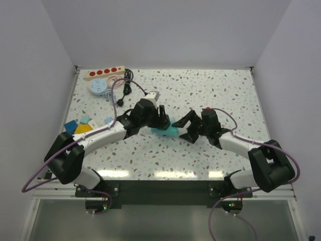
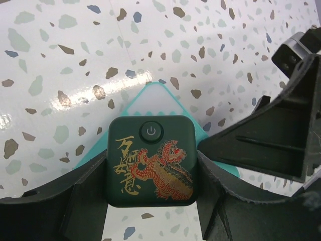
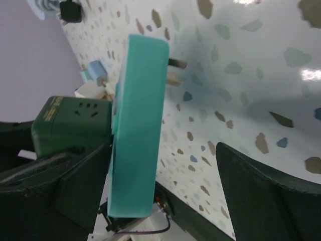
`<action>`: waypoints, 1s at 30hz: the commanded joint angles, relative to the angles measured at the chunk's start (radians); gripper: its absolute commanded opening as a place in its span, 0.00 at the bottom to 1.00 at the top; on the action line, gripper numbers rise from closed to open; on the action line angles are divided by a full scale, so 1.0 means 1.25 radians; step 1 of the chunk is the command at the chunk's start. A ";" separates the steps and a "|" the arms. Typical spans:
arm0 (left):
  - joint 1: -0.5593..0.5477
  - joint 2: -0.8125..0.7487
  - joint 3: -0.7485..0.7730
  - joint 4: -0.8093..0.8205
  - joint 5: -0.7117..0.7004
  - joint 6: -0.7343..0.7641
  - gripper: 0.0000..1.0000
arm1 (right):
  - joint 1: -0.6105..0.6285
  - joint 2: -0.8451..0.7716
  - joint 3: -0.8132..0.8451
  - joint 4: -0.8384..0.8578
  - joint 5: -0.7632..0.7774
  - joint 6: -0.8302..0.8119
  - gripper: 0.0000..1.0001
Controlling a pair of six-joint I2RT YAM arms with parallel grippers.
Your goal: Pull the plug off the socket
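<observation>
Clamping the green block [image 2: 150, 160] by its two flanks, the left gripper [image 2: 150, 208] presents the dragon-and-button face to its own camera. The block is mated to the teal slab [image 3: 140, 125]. This joined pair reads as the plug and socket to part, though which half is which I can't settle.

Top view: the pair sits mid-table, with the slab at 9 o'clock from the right gripper [image 1: 179, 129], just beside its tips.

Right jaws stand wide, holding nothing. In the right wrist view the slab is edge-on between them, long axis 12 to 6, bare pins pointing to 3 o'clock. The right arm is free and nearer the slab. The pull likely runs along the pin line, away from the block.

The cream strip [image 1: 104, 74] lies at 11 o'clock, well apart.
</observation>
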 commanded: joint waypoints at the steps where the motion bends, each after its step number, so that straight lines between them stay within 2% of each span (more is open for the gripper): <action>1: 0.004 0.001 0.007 0.127 -0.076 -0.060 0.00 | 0.000 -0.001 0.004 0.152 -0.097 0.036 0.89; 6: 0.003 0.042 0.030 0.127 -0.058 -0.069 0.00 | 0.000 0.045 -0.023 0.251 -0.137 0.084 0.81; 10: 0.003 0.048 0.023 0.133 -0.060 -0.085 0.00 | 0.000 0.088 -0.025 0.324 -0.170 0.102 0.59; 11: 0.003 0.047 0.021 0.140 -0.062 -0.086 0.00 | 0.000 0.092 -0.024 0.322 -0.174 0.099 0.49; 13: 0.001 0.040 0.019 0.143 -0.069 -0.088 0.00 | 0.000 0.101 -0.020 0.299 -0.172 0.082 0.42; 18: 0.004 0.036 0.022 0.151 -0.052 -0.087 0.00 | 0.000 0.130 0.006 0.240 -0.170 0.030 0.39; 20: 0.005 0.041 0.024 0.160 -0.032 -0.083 0.00 | 0.000 0.142 0.013 0.218 -0.163 0.018 0.32; 21: 0.006 0.046 0.032 0.156 -0.027 -0.079 0.00 | 0.000 0.144 0.015 0.207 -0.150 -0.002 0.24; 22: 0.007 0.048 0.033 0.153 -0.023 -0.071 0.00 | 0.000 0.143 0.028 0.154 -0.140 -0.019 0.07; 23: 0.018 0.051 0.034 0.151 -0.017 -0.065 0.00 | 0.000 0.141 0.041 0.104 -0.126 -0.043 0.00; 27: 0.059 0.061 0.067 0.138 0.075 0.022 0.00 | 0.000 0.146 0.099 -0.117 -0.031 -0.226 0.00; 28: 0.064 0.068 0.084 0.097 0.083 0.035 0.00 | -0.001 0.153 0.126 -0.212 0.027 -0.254 0.00; 30: 0.066 0.079 0.121 0.066 0.088 0.087 0.00 | -0.002 0.178 0.141 -0.260 0.061 -0.311 0.00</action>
